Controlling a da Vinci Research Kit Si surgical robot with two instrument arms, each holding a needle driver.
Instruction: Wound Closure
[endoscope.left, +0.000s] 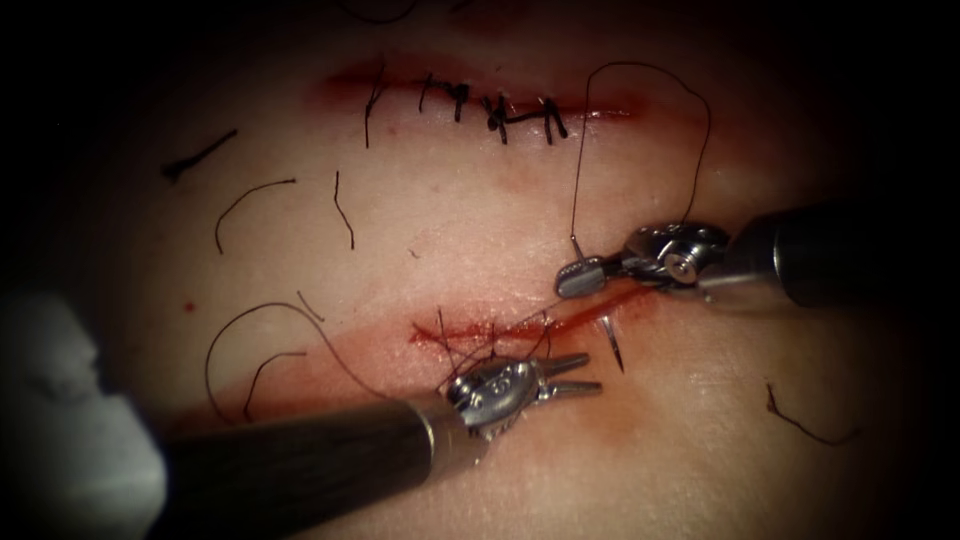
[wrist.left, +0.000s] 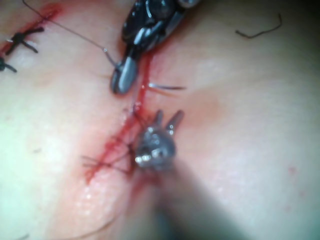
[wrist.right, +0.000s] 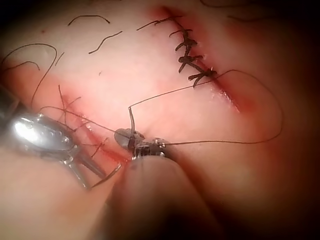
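With the far cut (endoscope.left: 480, 100) already stitched, the right tool (endoscope.left: 580, 277) clamps the needle's (endoscope.left: 612, 342) tail above the half-closed near cut (endoscope.left: 520, 325), its tip emerging below; left tool (endoscope.left: 585, 375) gapes empty.

The needle (endoscope.left: 612, 343) is mostly buried in the tissue (endoscope.left: 480, 230) at the cut (endoscope.left: 530, 325); just its tip and tail end stand clear either side of the cut. The right tool (endoscope.left: 580, 276) covers the cut's right end. The left tool (endoscope.left: 575, 375) has its shaft over the tissue below the cut's left end, and what lies beneath is hidden
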